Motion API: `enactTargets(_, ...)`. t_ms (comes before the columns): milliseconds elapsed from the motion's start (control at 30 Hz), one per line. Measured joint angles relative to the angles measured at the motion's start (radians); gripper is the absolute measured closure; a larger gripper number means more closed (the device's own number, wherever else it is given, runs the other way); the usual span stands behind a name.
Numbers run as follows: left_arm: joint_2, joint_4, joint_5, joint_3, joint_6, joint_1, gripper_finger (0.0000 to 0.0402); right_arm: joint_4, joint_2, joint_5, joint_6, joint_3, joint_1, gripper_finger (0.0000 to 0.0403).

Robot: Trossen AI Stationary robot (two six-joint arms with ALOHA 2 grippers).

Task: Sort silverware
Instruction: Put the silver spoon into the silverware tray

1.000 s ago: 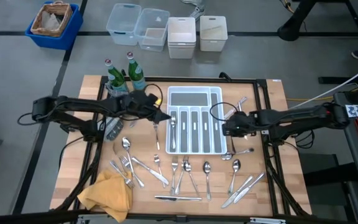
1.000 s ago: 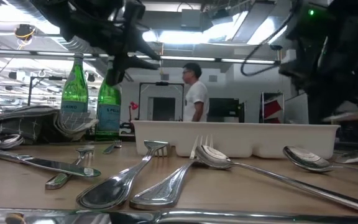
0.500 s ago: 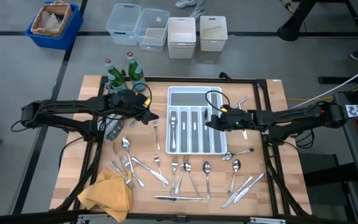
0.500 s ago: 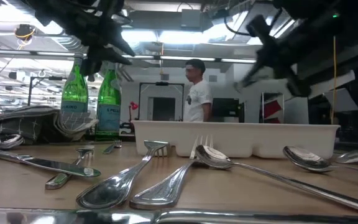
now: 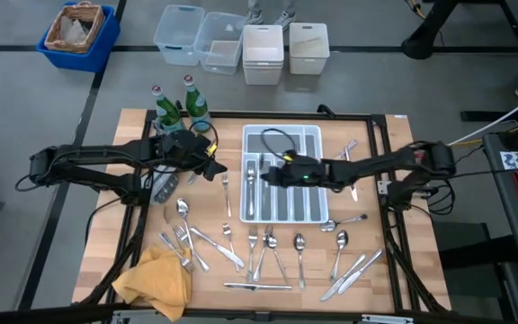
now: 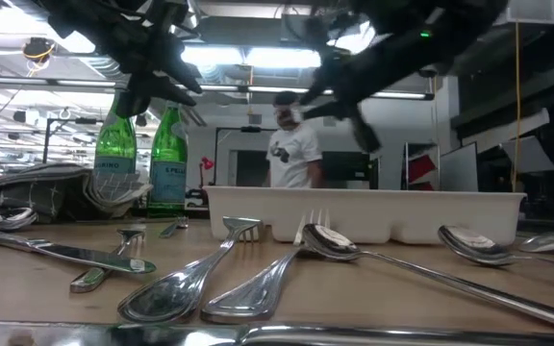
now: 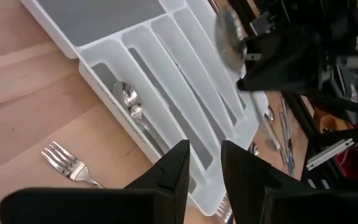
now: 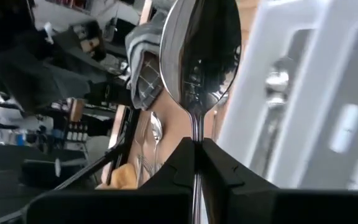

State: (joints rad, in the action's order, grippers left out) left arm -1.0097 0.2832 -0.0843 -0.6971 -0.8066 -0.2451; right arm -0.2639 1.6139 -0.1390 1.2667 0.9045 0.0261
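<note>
Over the white tray (image 5: 281, 137) in the middle of the wooden table (image 5: 394, 270), the right gripper (image 5: 272, 176) reaches in from the right, its fingers pinching the handle of a spoon (image 8: 199, 59) whose bowl sticks out beyond the fingertips above the tray's left-hand slots. The left gripper (image 5: 216, 167) hangs just off the tray's left edge, above a fork (image 5: 226, 191) lying on the wood, its fingers (image 7: 174, 171) slightly parted and holding nothing. One slot at the tray's left side already holds a second spoon (image 7: 131, 102), and the neighbouring slots are empty. The rest of the silverware (image 5: 268, 247) is spread loose across the near half of the table: spoons, forks and knives in a rough row below the tray, with a few more pieces beside its right edge. A yellow cloth (image 5: 156, 279) sits crumpled at the near left corner, touching some forks. Two green bottles (image 5: 178, 106) stand at the far left corner of the table, beside a folded grey towel (image 6: 41, 187). Beyond the table, on the floor, are a blue bin (image 5: 77, 34) and a row of clear and white boxes (image 5: 241, 45). In the table-level view a person (image 6: 291, 144) in a white shirt stands in the room behind the tray
</note>
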Motion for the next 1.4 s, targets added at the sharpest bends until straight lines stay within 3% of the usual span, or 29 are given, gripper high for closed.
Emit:
enactTargets(233,-0.001,0.001,0.0,0.0,0.007,0.0,0.032,0.198,0.163,-0.001,-0.018,0.193,0.0,0.0391)
enactTargets(433,-0.001,0.023,0.0,0.0,0.007,0.0,0.032,0.213,0.26,-0.035,0.007,0.26,0.0,0.0391)
enactTargets(1033,-0.001,0.078,0.0,0.0,0.03,0.001,0.032,0.224,0.379,-0.067,0.046,0.273,0.0,0.0388)
enactTargets(1400,-0.001,0.106,-0.023,0.0,0.001,0.001,0.032,0.199,0.387,-0.059,0.046,0.274,0.0,0.0325)
